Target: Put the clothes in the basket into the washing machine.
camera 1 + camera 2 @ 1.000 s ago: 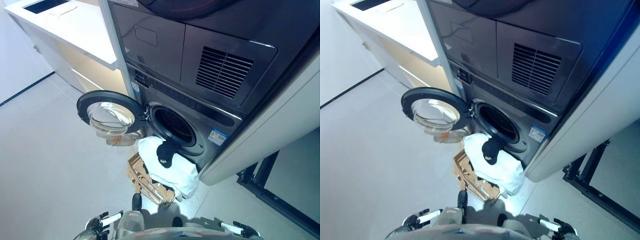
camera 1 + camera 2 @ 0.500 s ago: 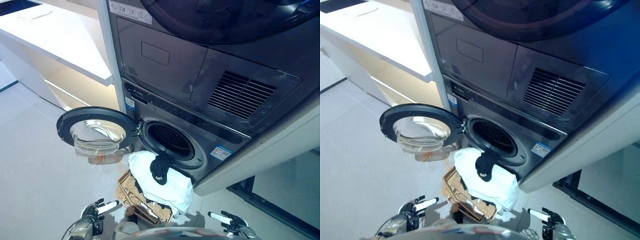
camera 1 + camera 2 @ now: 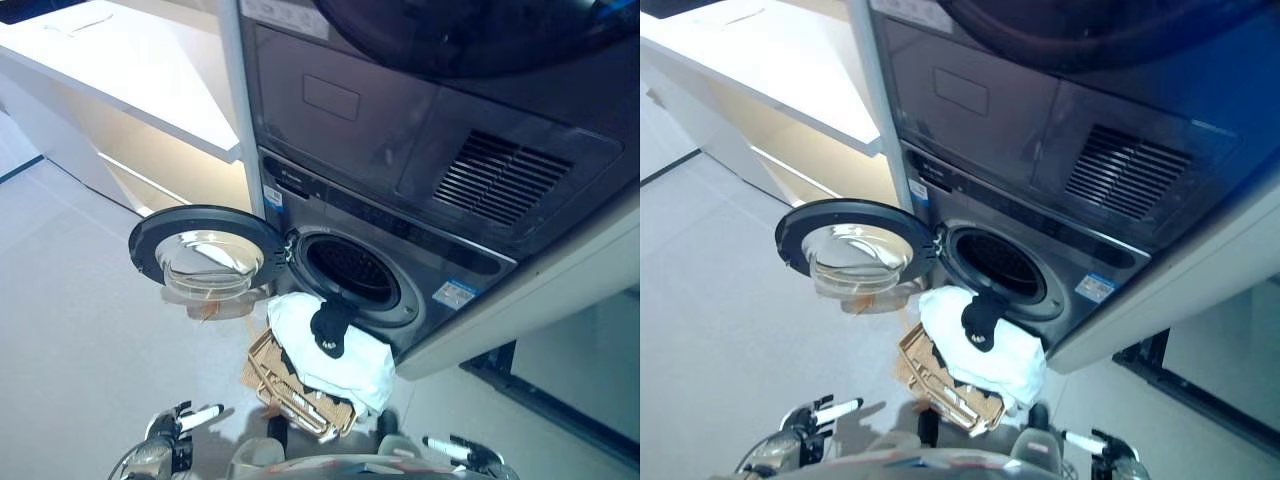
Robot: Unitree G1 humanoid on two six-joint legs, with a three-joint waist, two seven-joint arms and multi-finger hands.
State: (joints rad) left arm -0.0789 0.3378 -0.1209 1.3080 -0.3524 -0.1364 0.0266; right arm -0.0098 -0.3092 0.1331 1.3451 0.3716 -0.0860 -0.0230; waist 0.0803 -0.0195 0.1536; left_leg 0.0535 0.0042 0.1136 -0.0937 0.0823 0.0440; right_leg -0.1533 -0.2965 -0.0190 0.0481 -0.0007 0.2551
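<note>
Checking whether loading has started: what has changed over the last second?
Only the camera has shifted. The clothes lie in the basket as before, the washer door stays open, and both robot hands, left and right, stay low, holding nothing.

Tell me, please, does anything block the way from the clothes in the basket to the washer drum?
Nothing visible: the round glass door is swung open to the left, and the white cloth and black garment lie just below the drum opening.

Bright, even indoor light; glare whitens the counter [image 3: 120, 70], soft blur throughout, edges bend wide-angle
</note>
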